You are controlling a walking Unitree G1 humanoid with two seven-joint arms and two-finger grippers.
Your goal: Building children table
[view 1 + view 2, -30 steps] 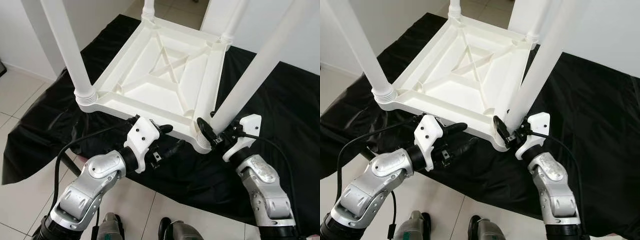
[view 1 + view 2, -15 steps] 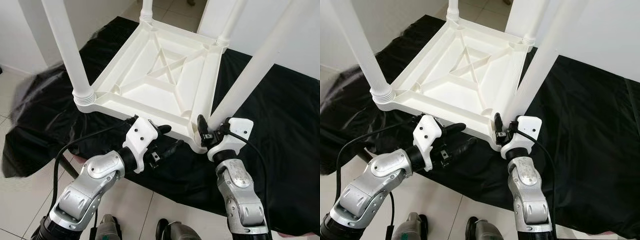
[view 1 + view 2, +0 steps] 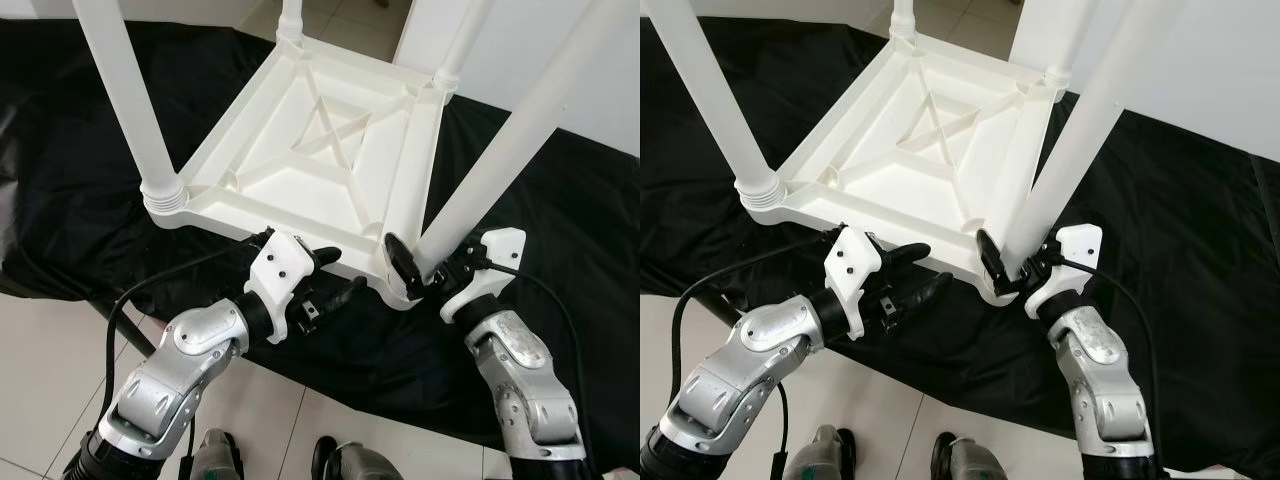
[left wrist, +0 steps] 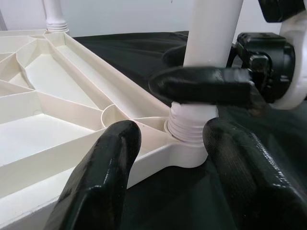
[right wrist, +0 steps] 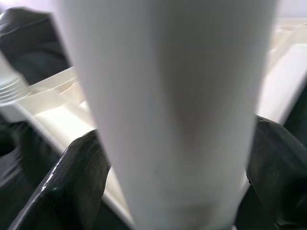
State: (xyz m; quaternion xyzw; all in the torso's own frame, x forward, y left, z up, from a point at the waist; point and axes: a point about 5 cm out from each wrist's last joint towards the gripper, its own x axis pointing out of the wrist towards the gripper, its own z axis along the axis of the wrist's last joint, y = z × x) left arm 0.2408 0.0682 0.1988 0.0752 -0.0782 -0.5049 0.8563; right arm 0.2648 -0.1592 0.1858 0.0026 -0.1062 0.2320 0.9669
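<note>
A black cloth (image 3: 560, 200) covers a work table, with pale tiles (image 3: 60, 340) at its edge. On it lies the white plastic table (image 3: 330, 150), upside down, its ribbed underside up and four legs standing up. The right gripper (image 3: 420, 272) is pinched on the near right leg (image 3: 500, 160) just above its threaded base – one finger on each side. The left gripper (image 3: 335, 275) is spread at the table's near edge, one finger at the rim and one out in front of it, beside that corner.
</note>
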